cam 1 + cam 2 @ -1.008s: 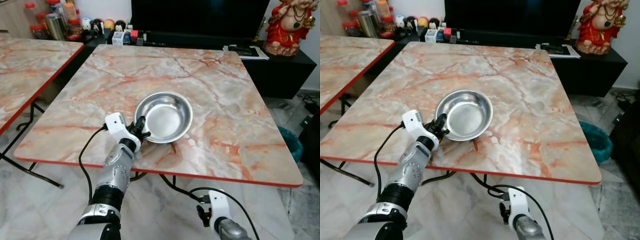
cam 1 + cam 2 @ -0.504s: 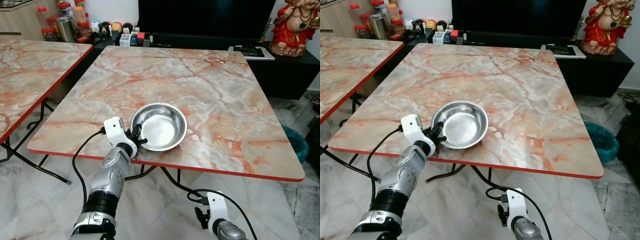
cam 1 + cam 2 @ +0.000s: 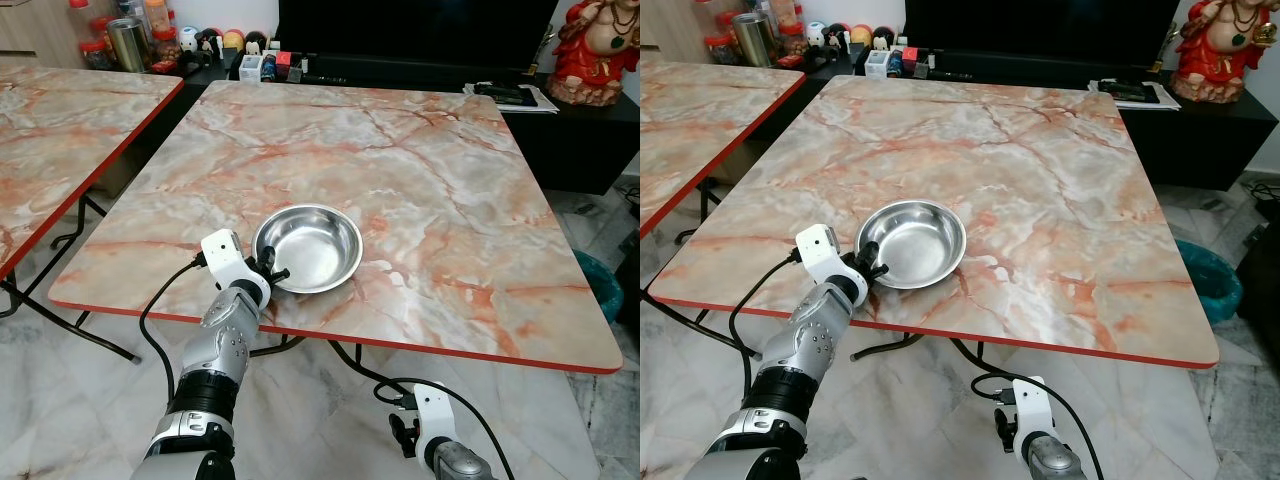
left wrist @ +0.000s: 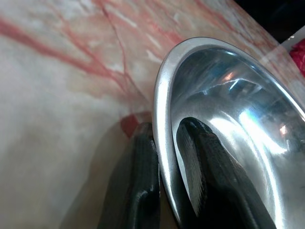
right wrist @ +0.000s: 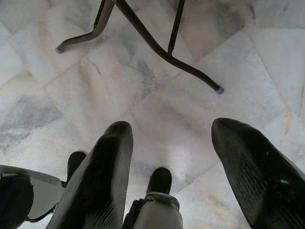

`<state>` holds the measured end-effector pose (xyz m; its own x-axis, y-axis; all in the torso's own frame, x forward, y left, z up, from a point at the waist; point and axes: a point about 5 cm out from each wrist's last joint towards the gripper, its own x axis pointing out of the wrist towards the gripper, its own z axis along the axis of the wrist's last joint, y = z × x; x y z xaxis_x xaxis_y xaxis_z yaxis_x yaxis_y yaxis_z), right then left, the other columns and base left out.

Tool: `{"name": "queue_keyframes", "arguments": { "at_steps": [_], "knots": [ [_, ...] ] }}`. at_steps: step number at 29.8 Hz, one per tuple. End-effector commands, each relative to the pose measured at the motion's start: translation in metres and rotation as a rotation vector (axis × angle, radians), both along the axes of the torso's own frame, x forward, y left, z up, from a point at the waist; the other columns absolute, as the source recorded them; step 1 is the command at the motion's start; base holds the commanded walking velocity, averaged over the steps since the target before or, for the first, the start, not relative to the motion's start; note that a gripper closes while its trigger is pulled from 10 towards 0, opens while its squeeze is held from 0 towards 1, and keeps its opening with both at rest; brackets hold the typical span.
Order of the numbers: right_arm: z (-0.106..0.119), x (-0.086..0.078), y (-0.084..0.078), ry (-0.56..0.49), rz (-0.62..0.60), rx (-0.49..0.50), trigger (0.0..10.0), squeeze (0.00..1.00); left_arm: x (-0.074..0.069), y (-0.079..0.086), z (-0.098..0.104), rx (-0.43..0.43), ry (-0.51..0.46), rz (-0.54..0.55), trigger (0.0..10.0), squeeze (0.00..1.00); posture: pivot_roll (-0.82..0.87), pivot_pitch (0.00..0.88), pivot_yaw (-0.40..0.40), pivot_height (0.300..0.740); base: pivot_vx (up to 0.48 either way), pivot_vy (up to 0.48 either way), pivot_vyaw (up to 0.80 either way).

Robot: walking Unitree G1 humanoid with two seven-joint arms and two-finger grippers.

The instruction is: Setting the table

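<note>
1. Though the steel bowl (image 3: 308, 248) already sits on the marble bench (image 3: 420, 160), the job looks barely begun: it is the sole piece of tableware there, and no plate, cup or cutlery lies beside it.
2. The bowl rests close to the bench's near edge, left of that edge's middle and well away from the far edge and both far corners.
3. The left end effector (image 3: 270, 276) is clamped on the bowl's near-left rim, one black finger (image 4: 206, 162) inside the rim and the other under it, so letting go is judged to be still ahead.
4. The bowl stands upright, mouth up. Being round, it has no long axis to speak of.
5. The right end effector (image 5: 167, 148) hangs idle below the bench, fingers spread apart above the tiled floor (image 5: 152, 90).
</note>
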<state>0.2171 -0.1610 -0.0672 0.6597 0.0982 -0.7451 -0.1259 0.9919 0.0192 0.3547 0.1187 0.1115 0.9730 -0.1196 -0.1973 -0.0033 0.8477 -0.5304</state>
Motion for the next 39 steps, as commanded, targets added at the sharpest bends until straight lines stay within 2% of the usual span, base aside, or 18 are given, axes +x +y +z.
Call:
{"name": "queue_keyframes", "arguments": {
  "at_steps": [1,13,14,16,20,21,22,23,24,25,39],
  "knots": [
    [-0.0013,-0.0024,-0.0026,0.009,-0.002,-0.007,10.0,0.00,0.0019,-0.0059,0.0030,-0.014,0.004,-0.025,10.0,0.00,0.07,0.040,-0.027,0.715,0.000,0.000,0.00],
    [-0.0006,-0.0010,-0.0009,0.006,0.008,-0.008,10.0,0.00,0.0019,-0.0056,0.0027,0.003,0.014,-0.046,10.0,0.00,0.08,0.039,-0.029,0.715,0.000,0.000,0.00],
    [-0.0006,-0.0009,-0.0008,0.006,0.008,-0.008,10.0,0.00,0.0019,-0.0057,0.0025,0.004,0.015,-0.048,10.0,0.05,0.08,0.039,-0.029,0.715,0.000,0.000,0.00],
    [-0.0005,-0.0008,-0.0008,0.006,0.007,-0.008,10.0,0.00,0.0018,-0.0062,0.0018,0.008,0.018,-0.055,10.0,0.46,0.07,0.038,-0.028,0.715,0.000,0.000,0.00],
    [-0.0005,-0.0007,-0.0009,0.005,0.006,-0.008,10.0,0.00,0.0018,-0.0071,0.0019,0.013,0.020,-0.063,10.0,0.49,0.07,0.038,-0.028,0.715,0.000,0.000,0.00],
    [-0.0004,-0.0007,-0.0009,0.006,0.006,-0.008,10.0,0.00,0.0018,-0.0072,0.0020,0.014,0.020,-0.064,10.0,0.82,0.07,0.037,-0.029,0.715,0.000,0.000,0.00],
    [-0.0004,-0.0007,-0.0009,0.006,0.006,-0.008,10.0,0.00,0.0018,-0.0072,0.0020,0.014,0.020,-0.064,10.0,0.82,0.07,0.037,-0.029,0.715,0.000,0.000,0.00],
    [-0.0005,-0.0007,-0.0009,0.006,0.006,-0.008,10.0,0.00,0.0020,-0.0071,0.0024,0.014,0.016,-0.063,10.0,0.92,0.08,0.038,-0.029,0.715,0.000,0.000,0.00],
    [-0.0005,-0.0006,-0.0010,0.006,0.007,-0.009,10.0,0.00,0.0022,-0.0070,0.0027,0.014,0.013,-0.062,10.0,0.92,0.08,0.038,-0.029,0.715,0.000,0.000,0.00],
    [-0.0004,-0.0006,-0.0010,0.006,0.007,-0.009,10.0,0.00,0.0023,-0.0068,0.0032,0.015,0.011,-0.062,10.0,1.00,0.08,0.040,-0.029,0.715,0.000,0.000,0.00],
    [0.0001,0.0003,-0.0012,0.004,0.005,-0.009,10.0,0.00,0.0041,-0.0038,0.0109,0.013,-0.017,-0.063,10.0,1.00,0.08,0.042,-0.033,0.715,0.000,0.000,0.00]
  ]
}}
